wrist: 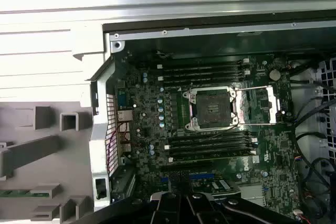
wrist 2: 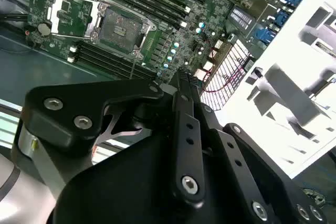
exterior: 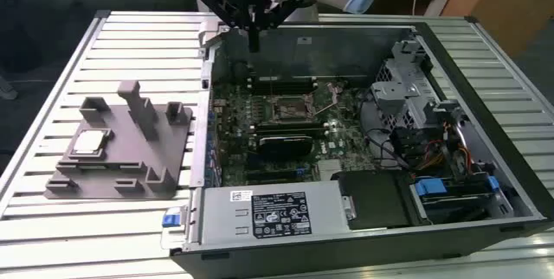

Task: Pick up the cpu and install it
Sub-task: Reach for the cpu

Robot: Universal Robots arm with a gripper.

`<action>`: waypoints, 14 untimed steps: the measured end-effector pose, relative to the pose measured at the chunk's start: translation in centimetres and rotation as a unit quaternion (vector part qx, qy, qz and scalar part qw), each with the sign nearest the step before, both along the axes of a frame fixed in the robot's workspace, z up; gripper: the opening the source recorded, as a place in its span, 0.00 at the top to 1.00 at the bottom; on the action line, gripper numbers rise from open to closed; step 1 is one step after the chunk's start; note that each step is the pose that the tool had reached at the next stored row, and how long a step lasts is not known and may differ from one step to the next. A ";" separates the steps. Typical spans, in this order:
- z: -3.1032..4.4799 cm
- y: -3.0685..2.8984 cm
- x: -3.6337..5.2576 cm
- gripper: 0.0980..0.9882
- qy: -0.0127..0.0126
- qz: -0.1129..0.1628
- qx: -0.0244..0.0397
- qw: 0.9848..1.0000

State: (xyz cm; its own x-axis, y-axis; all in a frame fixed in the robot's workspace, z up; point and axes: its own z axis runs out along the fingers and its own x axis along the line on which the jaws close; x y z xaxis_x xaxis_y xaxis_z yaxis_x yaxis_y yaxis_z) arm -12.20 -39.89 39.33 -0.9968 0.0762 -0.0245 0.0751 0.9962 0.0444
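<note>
I see the end effector (exterior: 253,45) hanging over the far edge of the open computer case (exterior: 346,45), clenched on nothing as far as I can judge; the cpu (exterior: 89,143) lies flat in a pocket of the grey fixture (exterior: 130,162) on the bench (exterior: 130,39), to the exterior view's left of the case and well apart from the end effector; the socket (wrist: 212,108) on the motherboard (wrist: 157,145) stands open and bare. I reckon the chip is light, stiff, slick on top and delicate underneath; I'd pinch it by two opposite edges and keep it level.
</note>
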 end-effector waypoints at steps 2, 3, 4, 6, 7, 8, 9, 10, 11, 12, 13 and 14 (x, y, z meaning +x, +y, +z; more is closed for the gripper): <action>0.00 0.00 0.00 0.99 0.000 0.000 0.000 1.000; 0.00 0.00 0.00 0.99 0.000 0.000 0.000 1.000; 0.00 0.00 0.00 0.99 0.000 0.000 0.000 1.000; 0.00 0.00 0.00 0.99 0.000 0.000 0.000 1.000; 0.00 0.00 -0.01 0.99 0.000 0.000 0.000 1.000; 0.00 0.00 -0.03 0.99 0.000 0.000 0.000 1.000; 0.00 0.00 -0.07 0.99 0.000 0.000 0.000 1.000; 0.00 0.00 -0.12 0.99 0.000 0.000 0.000 1.000; 0.00 0.00 -0.18 0.99 0.000 0.000 0.000 1.000; 0.00 0.00 -0.26 0.99 0.000 0.000 0.000 1.000; 0.00 0.00 -0.34 0.99 0.000 0.000 0.000 1.000; 0.00 0.00 -0.43 0.99 0.000 0.000 0.000 1.000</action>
